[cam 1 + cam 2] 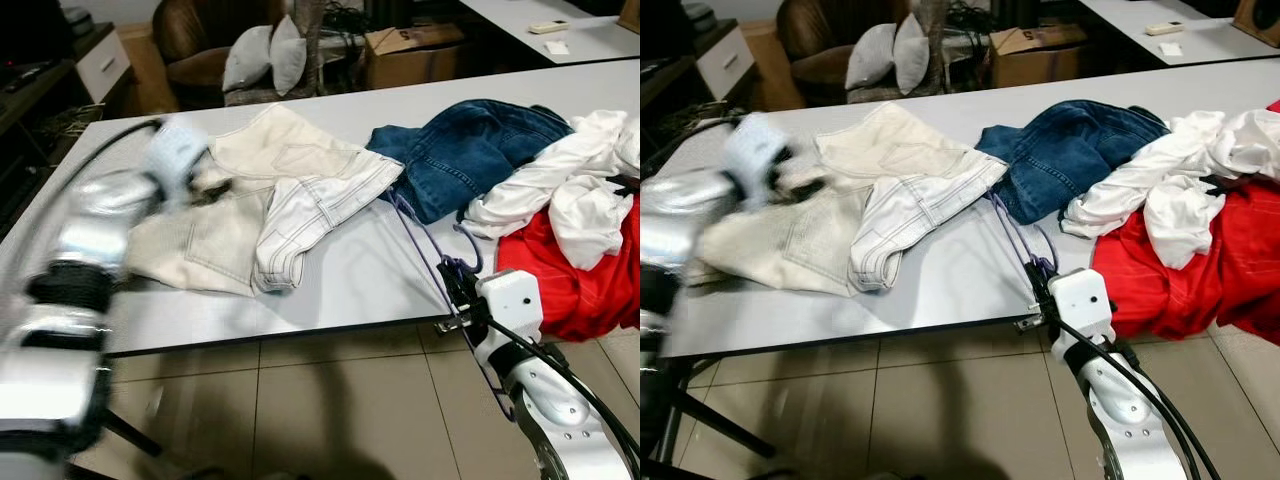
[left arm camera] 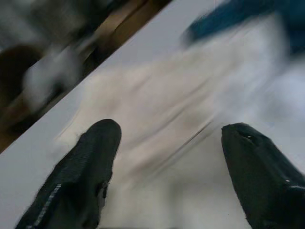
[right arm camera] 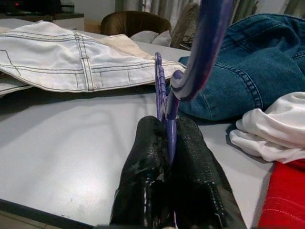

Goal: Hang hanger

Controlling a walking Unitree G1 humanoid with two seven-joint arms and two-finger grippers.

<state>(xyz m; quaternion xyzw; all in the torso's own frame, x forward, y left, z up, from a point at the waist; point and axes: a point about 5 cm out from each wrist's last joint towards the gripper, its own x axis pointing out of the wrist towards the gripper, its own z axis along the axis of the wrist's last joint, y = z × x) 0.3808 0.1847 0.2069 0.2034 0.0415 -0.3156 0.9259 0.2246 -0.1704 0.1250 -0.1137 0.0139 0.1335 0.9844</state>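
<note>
The right gripper (image 3: 167,143) is clenched on the purple hanger (image 1: 420,240), pinching its thin wire at the near edge of the grey table (image 1: 350,290), at about 5 o'clock in the head views. From there the hanger runs up toward 11 o'clock, its far end free in front of the blue jeans (image 1: 470,150) and just beside the white jeans (image 1: 310,200).

The risk, as I judge it, is that pulling catches the jeans, or the slim wire twists out of the pinch, though the grip sits near the middle, by the hook. The white shirts (image 1: 570,190) and red garment (image 1: 580,280) lie close at 3 o'clock and could snag.

The left gripper (image 2: 167,157) hovers with fingers spread over the cream trousers (image 1: 190,240) at 9 o'clock, blurred and holding nothing.

As for containers, a cardboard box (image 1: 415,50) sits beyond the table at 12 o'clock; I cannot tell its contents
</note>
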